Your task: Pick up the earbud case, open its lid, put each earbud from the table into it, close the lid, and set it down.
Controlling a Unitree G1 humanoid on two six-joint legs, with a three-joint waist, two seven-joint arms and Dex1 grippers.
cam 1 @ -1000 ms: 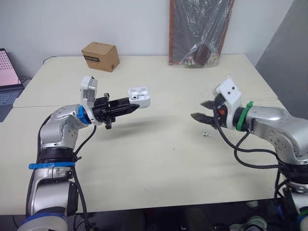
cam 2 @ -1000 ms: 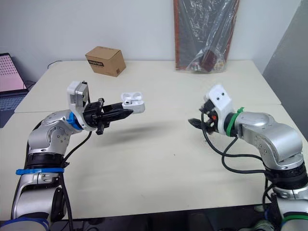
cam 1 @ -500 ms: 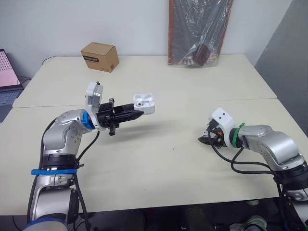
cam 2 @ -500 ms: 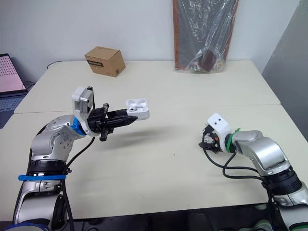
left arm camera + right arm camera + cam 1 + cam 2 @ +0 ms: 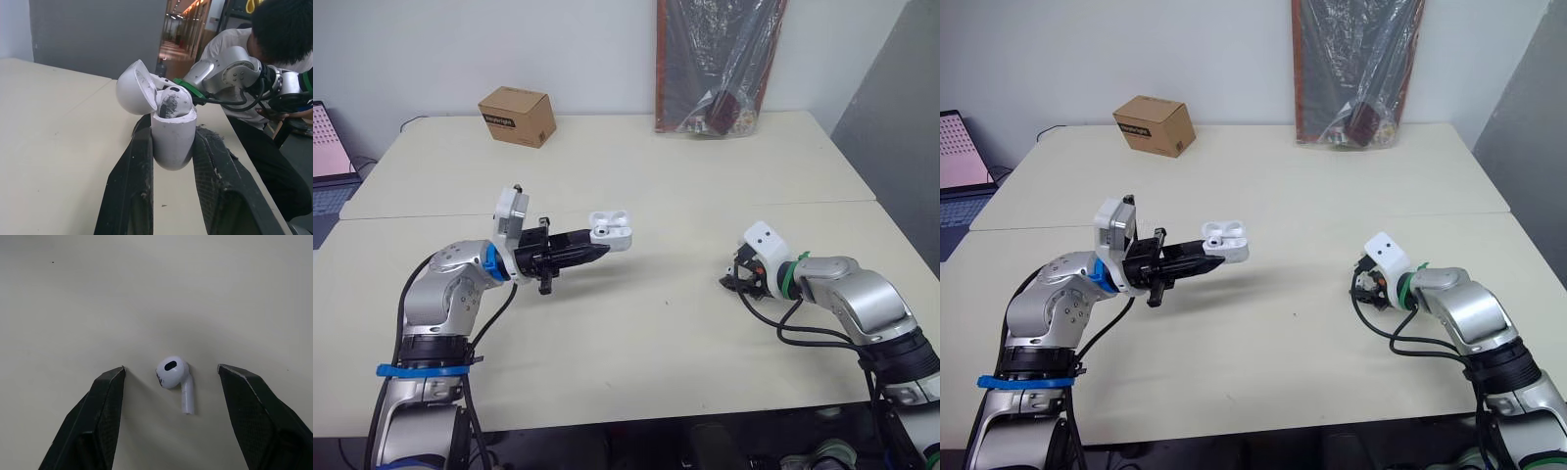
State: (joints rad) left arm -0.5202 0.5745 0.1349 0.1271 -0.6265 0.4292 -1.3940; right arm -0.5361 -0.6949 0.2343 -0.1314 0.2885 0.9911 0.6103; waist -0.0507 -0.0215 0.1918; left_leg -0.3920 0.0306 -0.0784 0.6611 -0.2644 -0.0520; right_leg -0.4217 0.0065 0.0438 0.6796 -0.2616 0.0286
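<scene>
Right claw (image 5: pixel 732 280) spread wide over a loose earbud (image 5: pixel 174 378) — open case (image 5: pixel 173 139) held aloft by the left.

The earbud lies flat on the table (image 5: pixel 636 333), between the right claw's two fingers and touching neither; being small, smooth and rounded, it could squirt sideways or roll off if the pinch lands off-centre or catches only the stem; pressing too low could scrape the fingertips on the table. The left claw (image 5: pixel 593 252) clamps the case's lower body above the table, lid (image 5: pixel 134 88) hinged back; one earbud (image 5: pixel 171 104) already sits in it, the other slot seemingly free — tilting the case might spill that one or swing the lid shut.
</scene>
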